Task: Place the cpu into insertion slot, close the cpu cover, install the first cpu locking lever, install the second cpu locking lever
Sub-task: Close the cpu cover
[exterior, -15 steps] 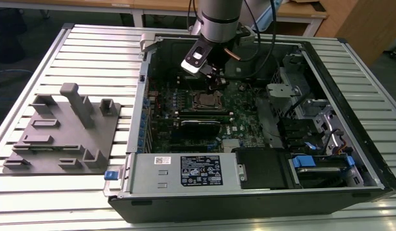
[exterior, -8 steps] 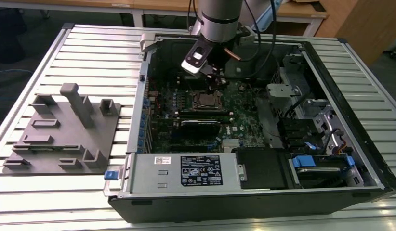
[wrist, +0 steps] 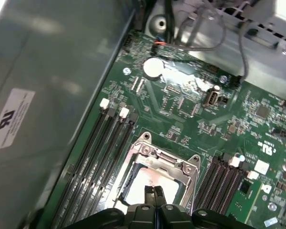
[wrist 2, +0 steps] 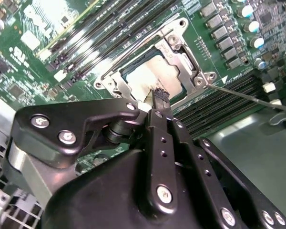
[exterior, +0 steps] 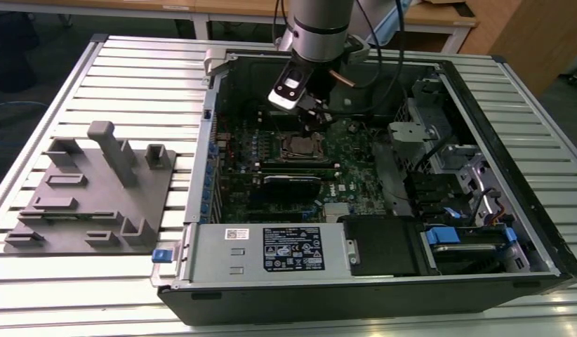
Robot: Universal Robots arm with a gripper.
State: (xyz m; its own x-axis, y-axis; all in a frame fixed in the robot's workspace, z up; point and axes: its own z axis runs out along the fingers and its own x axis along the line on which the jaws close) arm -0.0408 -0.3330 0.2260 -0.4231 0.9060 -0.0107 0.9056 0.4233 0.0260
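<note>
The cpu (wrist 2: 150, 76) sits flat in the insertion slot (wrist 2: 109, 80), its pale metal top catching the light. The cpu cover (wrist 2: 183, 62) lies down around it, framing that top through its cut-out. One thin locking lever (wrist 2: 248, 95) juts from the socket's corner, out across the long black slots. Just above the chip's edge hangs the gripper (wrist 2: 160, 95), its fingers (wrist: 155, 193) pressed together with nothing between them. The green circuit board (wrist: 181, 105) lies inside an open computer case (exterior: 513, 232) on a slatted table (exterior: 129, 77). A grey fixture (exterior: 92, 196) rests beside the case, on the exterior view's left.
</note>
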